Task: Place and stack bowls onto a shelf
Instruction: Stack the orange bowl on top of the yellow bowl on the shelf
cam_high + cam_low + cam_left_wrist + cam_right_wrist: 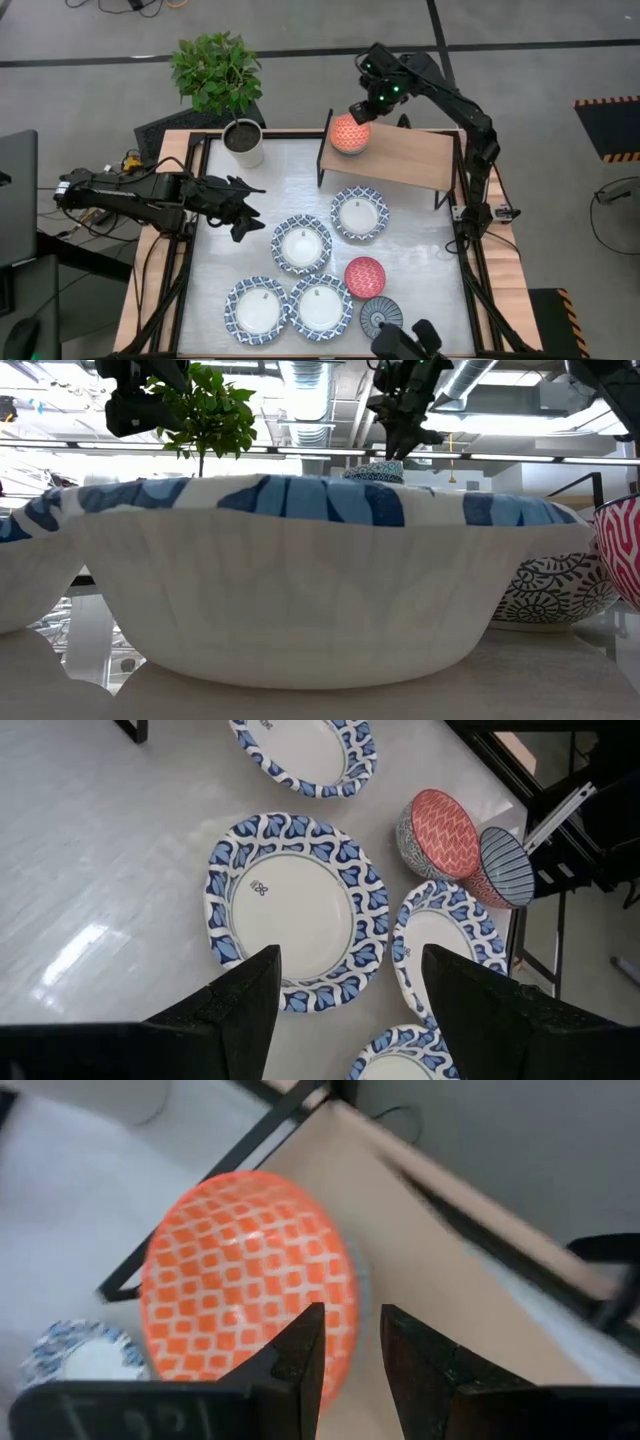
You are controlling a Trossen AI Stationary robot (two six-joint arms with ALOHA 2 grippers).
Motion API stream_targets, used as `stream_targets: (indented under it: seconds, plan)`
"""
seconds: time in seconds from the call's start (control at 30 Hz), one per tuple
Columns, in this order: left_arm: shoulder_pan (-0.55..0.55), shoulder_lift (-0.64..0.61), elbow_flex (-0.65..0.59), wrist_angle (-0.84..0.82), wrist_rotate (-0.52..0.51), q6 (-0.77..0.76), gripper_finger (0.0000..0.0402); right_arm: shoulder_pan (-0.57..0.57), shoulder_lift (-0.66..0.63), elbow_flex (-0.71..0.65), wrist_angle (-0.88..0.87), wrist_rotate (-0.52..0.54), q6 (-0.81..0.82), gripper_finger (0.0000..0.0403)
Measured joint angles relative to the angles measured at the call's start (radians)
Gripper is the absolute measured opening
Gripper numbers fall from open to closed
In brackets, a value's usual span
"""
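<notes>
I have the right end effector (pixel 357 110) over the orange bowl (pixel 350 133) at the shelf's (pixel 410 158) left end, fingers a narrow gap apart, seemingly just clear of the bowl. The left end effector (pixel 243 208) hangs part open and empty above the surface (pixel 225 255). My worry: the orange bowl sits close to the shelf edge, so a fingertip snagging its rim on lift-off could tip it off. Count: four blue-and-white plates, one red bowl (pixel 365 277), one dark striped bowl (pixel 381 315), one orange bowl.
</notes>
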Motion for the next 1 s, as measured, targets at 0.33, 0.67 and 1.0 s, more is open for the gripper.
stream_targets:
  seconds: [0.33,0.67,1.0]
  plan:
    - [0.000,0.000,0.000,0.001,0.000,-0.010,0.0228,0.002,-0.034,-0.003,-0.004,-0.063,-0.039,0.0022]
    - [0.000,0.000,0.000,0.002,-0.001,-0.026,0.0228,0.014,0.022,-0.003,-0.050,-0.073,-0.067,0.0025]
    - [0.000,0.000,0.000,0.003,-0.012,-0.028,0.0228,0.005,0.027,-0.004,-0.063,-0.058,-0.068,0.0032]
